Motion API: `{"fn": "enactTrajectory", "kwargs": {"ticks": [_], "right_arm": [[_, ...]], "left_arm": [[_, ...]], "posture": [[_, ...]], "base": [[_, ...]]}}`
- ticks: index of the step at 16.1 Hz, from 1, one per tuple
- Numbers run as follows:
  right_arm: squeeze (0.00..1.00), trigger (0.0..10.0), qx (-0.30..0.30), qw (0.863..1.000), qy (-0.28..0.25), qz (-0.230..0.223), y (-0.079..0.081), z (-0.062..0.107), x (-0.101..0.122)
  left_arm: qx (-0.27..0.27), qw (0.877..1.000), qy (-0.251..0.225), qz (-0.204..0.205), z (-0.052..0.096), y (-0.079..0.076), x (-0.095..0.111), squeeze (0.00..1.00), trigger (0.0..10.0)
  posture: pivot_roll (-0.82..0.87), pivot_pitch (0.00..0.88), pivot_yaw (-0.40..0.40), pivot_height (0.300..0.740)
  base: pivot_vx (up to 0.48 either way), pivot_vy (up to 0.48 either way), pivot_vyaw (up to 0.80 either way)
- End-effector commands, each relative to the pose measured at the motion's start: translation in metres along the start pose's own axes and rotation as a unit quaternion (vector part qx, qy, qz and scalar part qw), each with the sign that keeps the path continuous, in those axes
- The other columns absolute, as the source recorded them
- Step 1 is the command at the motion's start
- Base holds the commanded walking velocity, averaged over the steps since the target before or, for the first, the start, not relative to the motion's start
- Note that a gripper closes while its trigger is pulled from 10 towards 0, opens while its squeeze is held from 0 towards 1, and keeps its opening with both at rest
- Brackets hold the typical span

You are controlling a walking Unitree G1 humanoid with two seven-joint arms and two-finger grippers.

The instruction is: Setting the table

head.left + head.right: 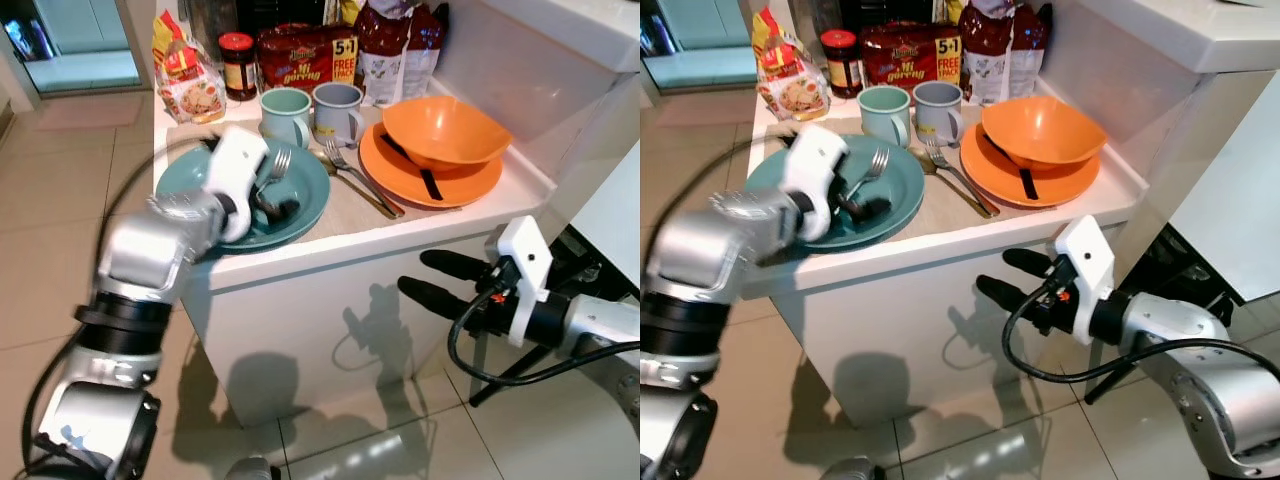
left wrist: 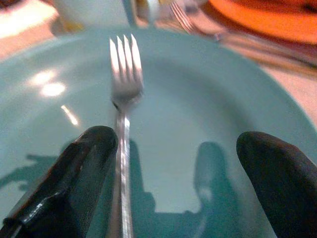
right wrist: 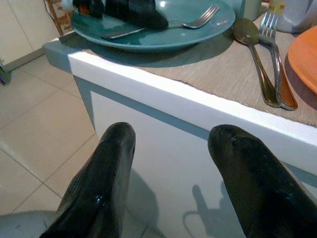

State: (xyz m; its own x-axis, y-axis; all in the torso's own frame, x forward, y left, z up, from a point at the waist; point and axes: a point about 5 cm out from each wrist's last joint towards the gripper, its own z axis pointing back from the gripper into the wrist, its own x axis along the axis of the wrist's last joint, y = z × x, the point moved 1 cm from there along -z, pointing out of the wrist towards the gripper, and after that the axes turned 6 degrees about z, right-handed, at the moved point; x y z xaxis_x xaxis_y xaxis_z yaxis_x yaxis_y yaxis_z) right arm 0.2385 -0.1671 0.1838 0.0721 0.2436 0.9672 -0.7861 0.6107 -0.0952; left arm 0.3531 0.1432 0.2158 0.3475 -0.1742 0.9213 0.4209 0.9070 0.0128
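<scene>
Left gripper [image 2: 173, 148], fingers spread, sits over teal plate [image 1: 300, 215] w/ fork [image 2: 124, 99] alongside one finger (right gripper [image 3: 171, 148] open in front of counter edge [image 3: 198, 116]).

You have a teal plate [image 1: 300, 200] under a silver fork [image 2: 125, 94], with an orange bowl [image 1: 445, 130] on an orange plate [image 1: 400, 180] at three o'clock. At twelve o'clock stand a pale green mug [image 1: 285, 112] and a grey mug [image 1: 337, 108]; the bench [image 1: 330, 300] is white.

The red noodle multipack [image 1: 305, 55], well beyond the fingers, reads "Mi goreng" and "5+1 FREE PACK".
</scene>
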Motion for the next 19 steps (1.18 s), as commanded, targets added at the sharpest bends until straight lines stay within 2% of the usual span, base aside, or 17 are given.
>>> {"fn": "enactTrajectory", "kwargs": {"ticks": [1,3,11,12,13,19], "right_arm": [[0.0,10.0,0.008,1.0,-0.003,0.006,0.0,0.003,0.004],[0.0,10.0,0.013,1.0,0.001,0.005,0.0,0.003,0.003],[0.0,10.0,0.011,1.0,0.004,0.003,-0.002,0.003,0.003],[0.0,10.0,0.012,1.0,0.004,0.002,-0.002,0.003,0.003],[0.0,10.0,0.01,1.0,0.003,0.002,-0.003,0.002,0.003],[0.0,10.0,0.006,1.0,0.003,0.001,-0.003,0.002,0.003]], "left_arm": [[0.001,1.0,-0.01,-0.005,0.007,0.0,0.011,0.0,10.0],[0.004,1.0,0.012,-0.017,0.009,0.001,0.004,0.0,10.0],[-0.046,0.996,0.076,-0.028,0.014,-0.011,-0.016,0.0,10.0],[-0.045,0.995,0.081,-0.024,0.013,-0.011,-0.019,0.0,2.7],[-0.042,0.995,0.084,-0.021,0.013,-0.009,-0.021,0.0,0.0],[-0.038,0.995,0.087,-0.019,0.014,-0.006,-0.022,0.0,0.0]], "posture": [[0.08,0.048,-0.025,0.74],[0.08,0.051,-0.03,0.74],[0.08,0.046,-0.03,0.74],[0.08,0.046,-0.03,0.74],[0.08,0.041,-0.023,0.74],[0.08,0.041,-0.02,0.74]], "base": [[0.0,0.0,0.0],[0.0,0.0,0.0],[0.0,0.0,0.0],[0.0,0.0,0.0],[0.0,0.0,0.0],[0.0,0.0,0.0]]}}
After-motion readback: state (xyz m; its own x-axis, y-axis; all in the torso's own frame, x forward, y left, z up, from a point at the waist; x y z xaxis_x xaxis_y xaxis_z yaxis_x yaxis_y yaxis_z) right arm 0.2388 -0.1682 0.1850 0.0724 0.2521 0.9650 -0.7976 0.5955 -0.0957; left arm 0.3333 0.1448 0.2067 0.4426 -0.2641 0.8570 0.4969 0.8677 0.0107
